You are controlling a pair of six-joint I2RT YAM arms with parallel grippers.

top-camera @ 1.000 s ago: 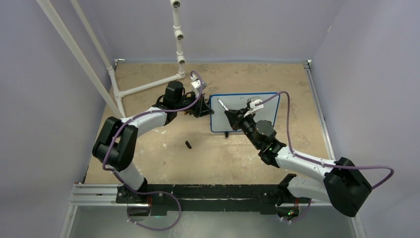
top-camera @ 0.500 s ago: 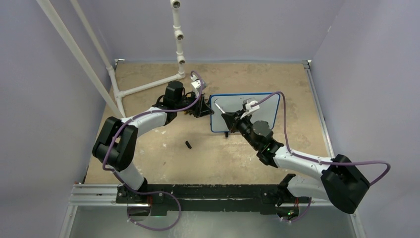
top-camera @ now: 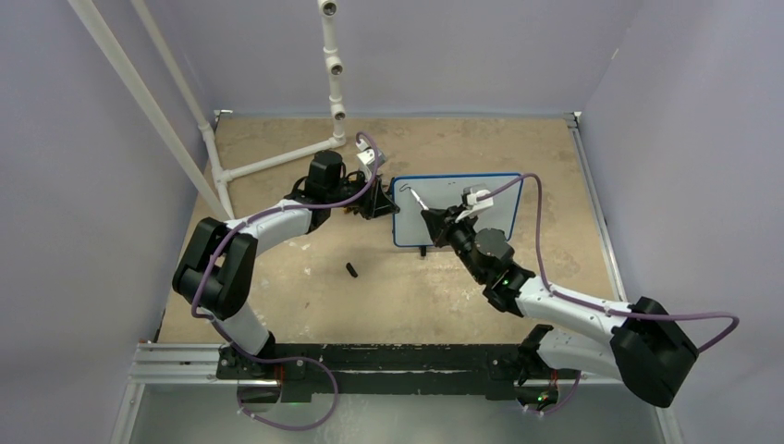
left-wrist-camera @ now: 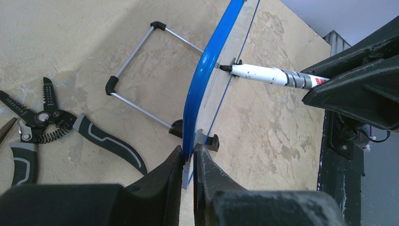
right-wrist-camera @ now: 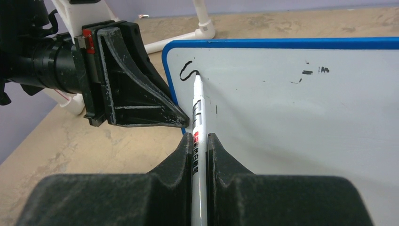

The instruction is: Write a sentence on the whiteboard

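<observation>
Right pincer [right-wrist-camera: 199, 141] tight around marker [right-wrist-camera: 198, 106]

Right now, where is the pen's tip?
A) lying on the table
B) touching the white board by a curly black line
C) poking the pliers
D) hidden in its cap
B: in the right wrist view, the marker held in the right gripper has its tip on the whiteboard, at the end of a curved black stroke.
</observation>
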